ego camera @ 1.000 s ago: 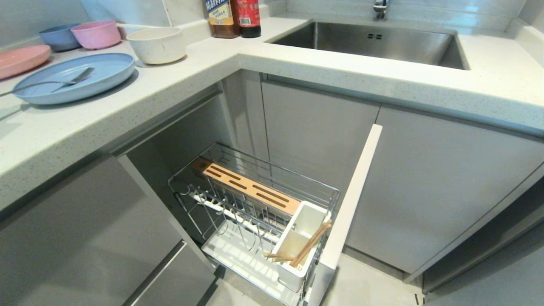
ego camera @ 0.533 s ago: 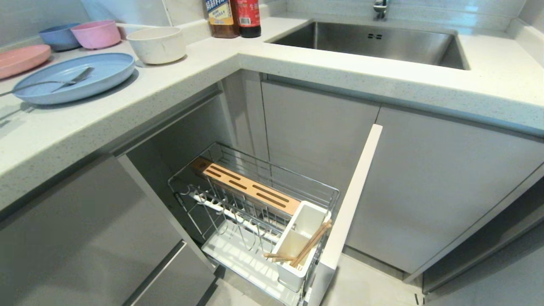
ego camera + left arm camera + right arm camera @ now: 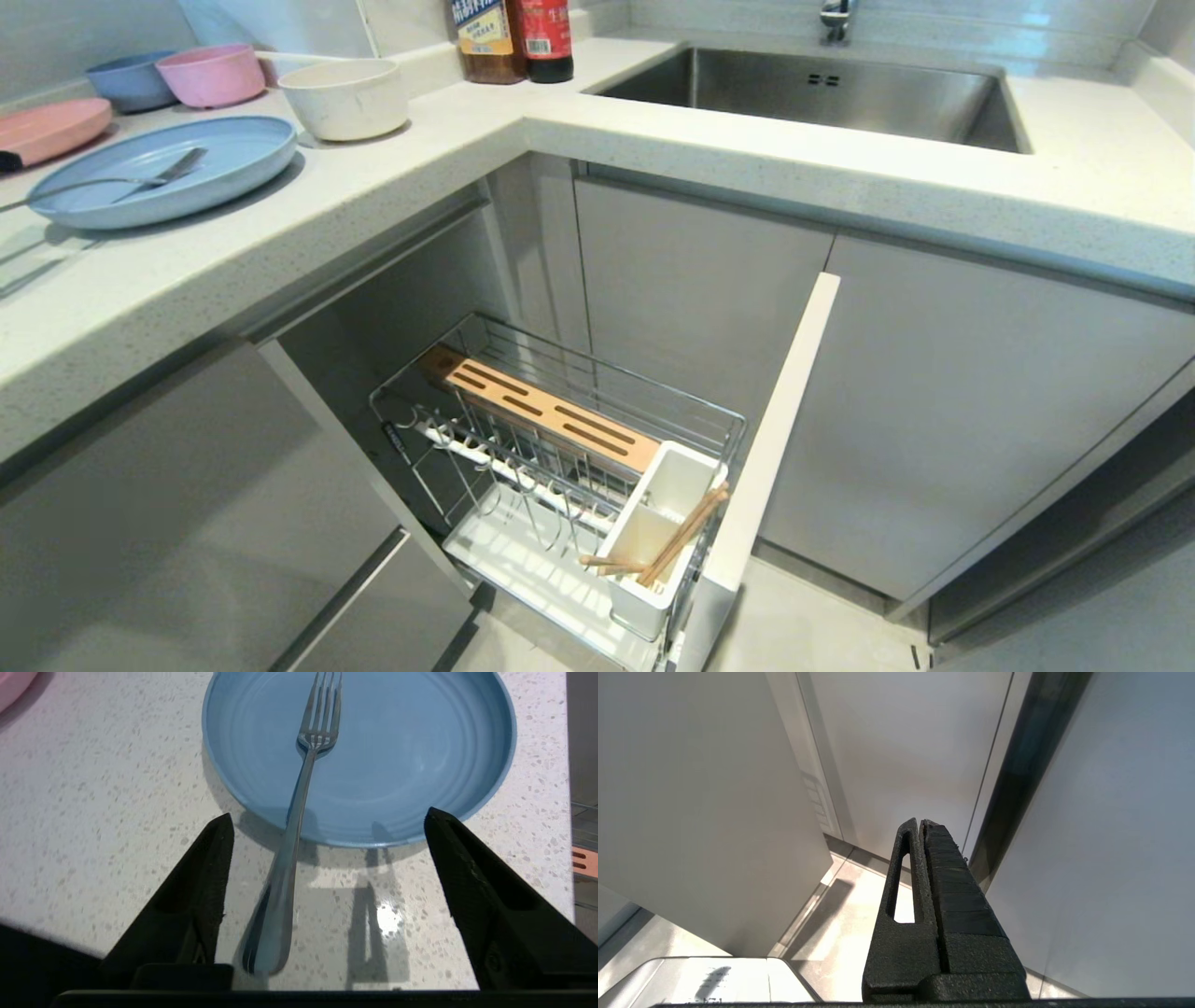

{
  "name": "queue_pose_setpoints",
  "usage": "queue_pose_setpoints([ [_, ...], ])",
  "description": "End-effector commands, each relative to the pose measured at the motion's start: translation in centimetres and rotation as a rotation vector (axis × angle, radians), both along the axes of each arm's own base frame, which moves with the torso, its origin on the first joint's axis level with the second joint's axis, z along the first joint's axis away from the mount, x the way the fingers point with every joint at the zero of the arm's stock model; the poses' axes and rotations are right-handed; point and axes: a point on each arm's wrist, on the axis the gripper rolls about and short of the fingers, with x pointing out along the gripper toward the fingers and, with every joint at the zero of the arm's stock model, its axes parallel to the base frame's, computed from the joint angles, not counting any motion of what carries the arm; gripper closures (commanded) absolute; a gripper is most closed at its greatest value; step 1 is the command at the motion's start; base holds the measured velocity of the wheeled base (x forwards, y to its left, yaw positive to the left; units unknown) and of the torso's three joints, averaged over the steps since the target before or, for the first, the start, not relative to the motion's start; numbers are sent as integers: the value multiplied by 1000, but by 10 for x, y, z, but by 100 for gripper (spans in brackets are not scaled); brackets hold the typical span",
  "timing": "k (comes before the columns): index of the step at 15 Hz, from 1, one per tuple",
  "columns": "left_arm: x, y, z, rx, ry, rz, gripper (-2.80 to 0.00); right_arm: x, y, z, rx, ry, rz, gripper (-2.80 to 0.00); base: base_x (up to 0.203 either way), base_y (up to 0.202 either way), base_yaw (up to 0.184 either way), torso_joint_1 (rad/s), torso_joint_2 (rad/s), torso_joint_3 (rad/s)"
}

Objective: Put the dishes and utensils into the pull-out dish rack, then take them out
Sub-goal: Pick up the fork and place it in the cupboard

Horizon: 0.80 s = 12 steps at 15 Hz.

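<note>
Fork (image 3: 299, 793) — silver, slim handle, tines on light-blue plate (image 3: 420, 765).

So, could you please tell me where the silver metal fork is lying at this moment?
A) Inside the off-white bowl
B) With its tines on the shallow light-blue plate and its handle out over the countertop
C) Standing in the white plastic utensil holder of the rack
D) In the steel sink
B: the silver metal fork has its tines on the shallow light-blue plate, and its handle crosses the rim toward the open left gripper.
</note>
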Motion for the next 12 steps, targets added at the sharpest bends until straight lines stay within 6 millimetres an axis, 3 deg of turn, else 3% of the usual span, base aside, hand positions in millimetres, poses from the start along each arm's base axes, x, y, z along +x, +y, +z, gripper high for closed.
queue_pose_setpoints([
  [1, 6, 3, -4, -6, 14, -9, -280, 0, 0, 0, 0, 3, 0, 0, 0, 0, 0, 0, 0, 0],
  [12, 26, 6, -9, 60, -10, -60, -280, 0, 0, 0, 0, 1, 0, 0, 0, 0, 0, 0, 0, 0],
])
